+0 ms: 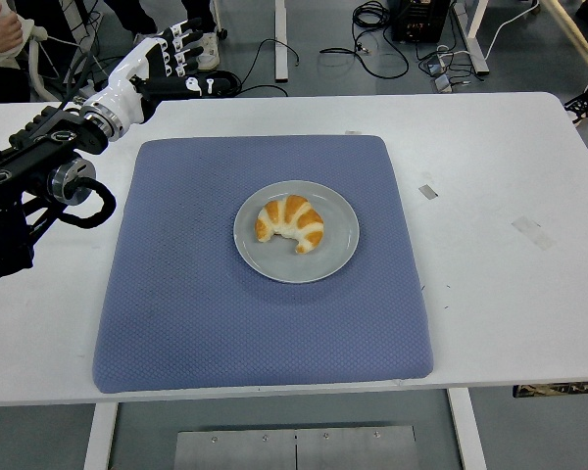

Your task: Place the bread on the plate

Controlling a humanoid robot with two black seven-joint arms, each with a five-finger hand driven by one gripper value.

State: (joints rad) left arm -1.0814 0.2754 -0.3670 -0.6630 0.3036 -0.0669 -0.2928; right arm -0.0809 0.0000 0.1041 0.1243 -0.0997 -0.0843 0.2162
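A broad white rectangular desk (pixel 510 284) fills most of the view, and a large blue-grey quilted fabric mat (pixel 176 313) with rounded corners lies flat across its middle. Beyond the far edge is a grey floor (pixel 529 49) strewn with black cables (pixel 372 20), along with white furniture legs and a dark box. No brand, label or writing can be read anywhere; only a few small pale tape scraps (pixel 531 231) sit on the bare desk right of the mat. At the mat's centre rests a round pale grey plate (pixel 338 235), and the golden-brown curved croissant with pale stripes (pixel 289 223) lies on it, slightly left of the plate's middle, its ends pointing toward the near edge. The black left arm (pixel 39 171) comes in from the left edge over the desk's far left corner, well apart from the plate; its white and black five-fingered left hand (pixel 162 67) is released, fingers extended and spread, grasping nothing, out past the desk's far edge. A person's hand (pixel 0 29) shows at the top left corner. Nothing stands between the plate and the arm.
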